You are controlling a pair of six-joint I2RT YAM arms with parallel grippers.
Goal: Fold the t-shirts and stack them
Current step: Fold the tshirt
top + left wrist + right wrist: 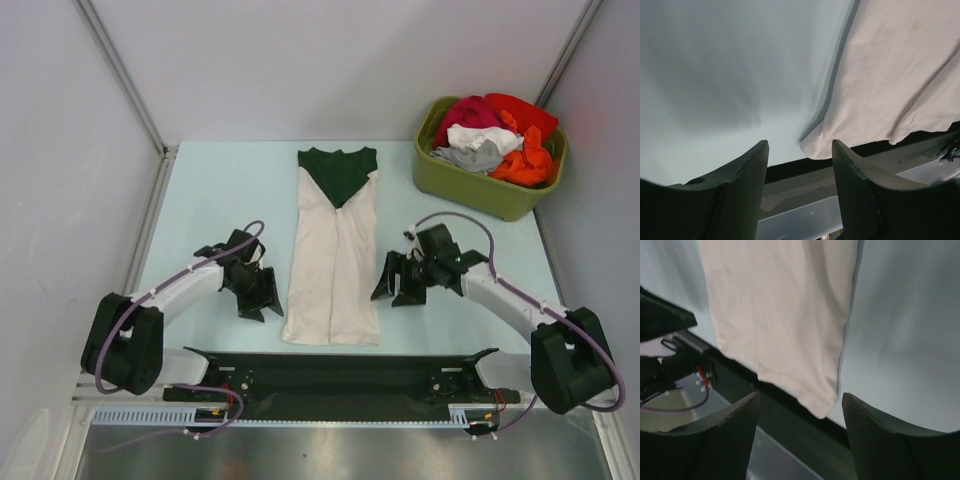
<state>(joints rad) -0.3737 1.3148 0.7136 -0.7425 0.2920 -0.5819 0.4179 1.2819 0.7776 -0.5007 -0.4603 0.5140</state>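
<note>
A single t-shirt [335, 260] lies flat in the middle of the pale table [220, 190], folded lengthwise into a long, narrow strip. Its long axis runs from the near edge to the far side. The dark green collar end points away from the arms, and the cream-white hem end points toward them, stopping just short of the black base plate [340, 375].

The left gripper [262, 306] sits low just beside the strip's left edge near the hem. Its fingers [747, 175] are spread with nothing between them. In the left wrist view the shirt's hem corner [812, 145] lies just ahead of the gap, apart from both fingers.

The right gripper [395, 294] sits just beside the strip's right edge, roughly level with the left one. Its fingers [875, 425] are also spread and empty. In the right wrist view the other hem corner [822, 407] shows ahead of the gap; whether it touches a finger cannot be told.

An olive-green tub [470, 185] stands at the far right corner of the table, well apart from the shirt. It holds a heap of red, white, grey and orange garments [490, 135].
</note>
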